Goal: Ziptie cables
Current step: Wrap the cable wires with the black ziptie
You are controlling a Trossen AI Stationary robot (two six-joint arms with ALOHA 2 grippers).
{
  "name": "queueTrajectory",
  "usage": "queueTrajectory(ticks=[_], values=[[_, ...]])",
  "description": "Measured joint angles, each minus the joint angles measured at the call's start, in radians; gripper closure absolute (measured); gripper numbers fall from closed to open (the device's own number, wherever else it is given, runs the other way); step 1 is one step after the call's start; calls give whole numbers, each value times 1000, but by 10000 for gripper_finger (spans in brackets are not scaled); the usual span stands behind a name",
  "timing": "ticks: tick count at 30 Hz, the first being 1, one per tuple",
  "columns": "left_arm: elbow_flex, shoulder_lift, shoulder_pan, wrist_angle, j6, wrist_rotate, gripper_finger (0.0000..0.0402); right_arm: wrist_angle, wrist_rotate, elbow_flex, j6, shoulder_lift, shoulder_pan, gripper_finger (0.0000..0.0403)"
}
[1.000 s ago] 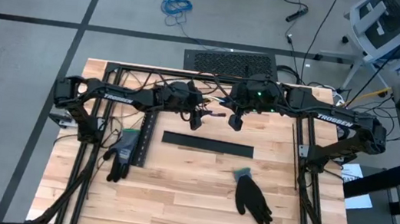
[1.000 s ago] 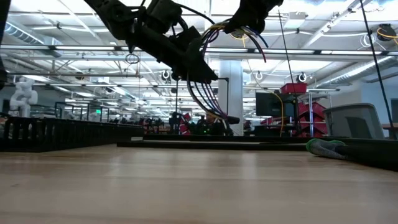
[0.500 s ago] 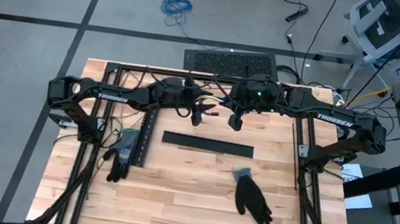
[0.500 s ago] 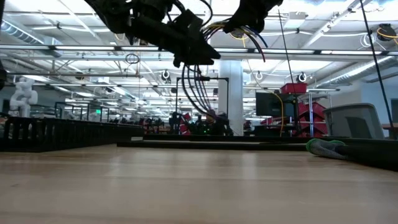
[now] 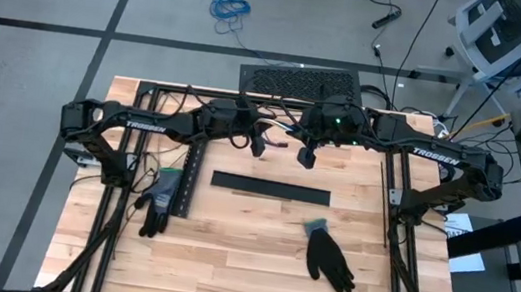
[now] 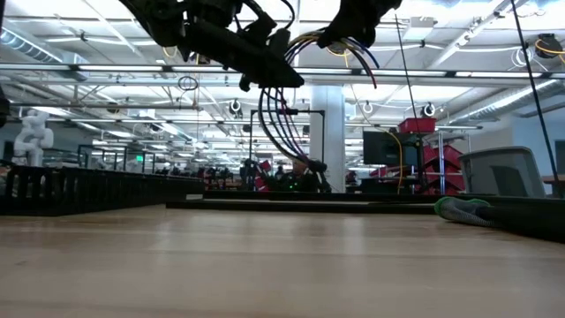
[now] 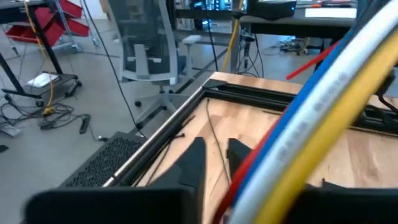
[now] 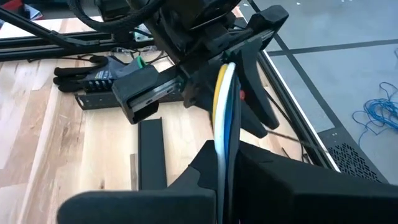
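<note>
The cables (image 6: 281,124), a bundle of white, blue, yellow and red wires, hang high over the table's far middle, their loop clear of the wood. My right gripper (image 5: 306,156) is shut on them. My left gripper (image 5: 258,146) is just to its left, close beside the bundle and pointing almost level. In the left wrist view its fingers stand nearly together, with a thin black strand (image 7: 216,146) on the table beyond them, and the cables (image 7: 323,118) pass close by. I cannot tell whether the left fingers touch the cables. My left gripper has nothing between its two fingers (image 7: 194,163), which point nearly level. My right gripper pinches the cable bundle (image 8: 224,134) between its two fingers, slanting down from above. Short wire ends (image 6: 364,55) stick out on one side. The rest runs toward my left gripper and droops in a slack loop.
A plain black strip (image 5: 270,188) lies flat at mid table and a second, slotted strip (image 5: 187,182) lies left of it. One dark glove (image 5: 161,199) is at the left, another (image 5: 330,258) at the near right. Black frame rails (image 5: 395,199) border the table.
My left gripper has risen and tipped up from pointing down at a slant to nearly level, beside the hanging cables. Its fingers have drawn together. My right gripper and the bundle's held end have kept still, and the hanging loop has swayed slightly.
</note>
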Motion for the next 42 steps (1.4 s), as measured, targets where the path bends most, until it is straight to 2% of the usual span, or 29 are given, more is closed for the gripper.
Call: queueTrajectory(ticks=[2, 4, 25, 42], values=[[0, 0, 0, -12, -3, 5, 382, 0, 4, 0, -1, 0, 0, 403], [0, 0, -2, -17, -4, 7, 395, 0, 3, 0, -2, 0, 0, 403], [-26, 0, -2, -89, -6, 1, 391, 0, -4, 0, -58, 1, -15, 403], [-26, 63, -28, -76, -4, -4, 391, 5, -5, 0, -78, 1, -15, 403]])
